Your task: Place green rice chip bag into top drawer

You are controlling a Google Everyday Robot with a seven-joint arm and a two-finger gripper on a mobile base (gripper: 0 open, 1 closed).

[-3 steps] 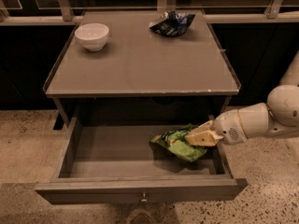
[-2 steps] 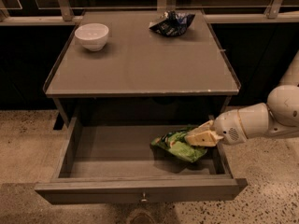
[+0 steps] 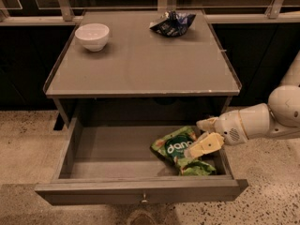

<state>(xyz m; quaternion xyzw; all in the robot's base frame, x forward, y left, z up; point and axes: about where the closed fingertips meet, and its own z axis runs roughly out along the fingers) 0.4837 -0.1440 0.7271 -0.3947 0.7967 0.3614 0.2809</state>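
On the grey table (image 3: pixel 140 64), a white bowl (image 3: pixel 92 35) sits at the rear left and a dark blue snack bag (image 3: pixel 172 23) at the rear right. Below, the top drawer (image 3: pixel 93 193) stands open, its small round knob (image 3: pixel 144 201) at the middle of the front panel, and the green rice chip bag (image 3: pixel 178 148) lies crumpled on the floor of its right half. The gripper (image 3: pixel 194 138) reaches in from the right above the bag with its fingers apart, the lower finger (image 3: pixel 205 146) seemingly resting on the foil.

Grey table (image 3: pixel 140 74) — white bowl (image 3: pixel 92 36), dark bag (image 3: pixel 172 23) atop — gripper (image 3: pixel 202 136) in drawer (image 3: pixel 140 190).
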